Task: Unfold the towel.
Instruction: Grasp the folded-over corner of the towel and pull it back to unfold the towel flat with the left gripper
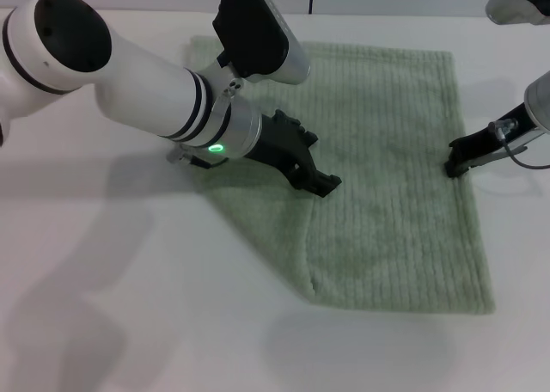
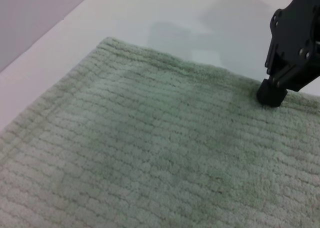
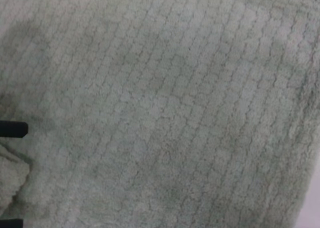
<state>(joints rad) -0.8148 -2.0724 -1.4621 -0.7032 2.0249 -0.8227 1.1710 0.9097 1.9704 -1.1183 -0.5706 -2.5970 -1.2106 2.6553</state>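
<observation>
The towel [image 1: 387, 151] lies mostly spread, one corner folded diagonally under the left gripper [image 1: 320, 184]; right gripper [image 1: 455, 164] touches its edge, left jaws open, right jaws shut

pale sage-green ribbed terry towel [image 2: 150, 153] lying flat, filling most of the view | black right gripper [image 2: 272, 94] pressing its tip onto the towel's hemmed edge | white tabletop [image 2: 165, 18] showing beyond that edge

The towel [image 1: 387, 151] lies on the table [image 1: 129, 323], its left part folded over. The left gripper [image 1: 314, 177] rests on that fold, towel spreading rightward beyond its fingers. The right gripper [image 1: 455, 164] touches the towel's right edge.
</observation>
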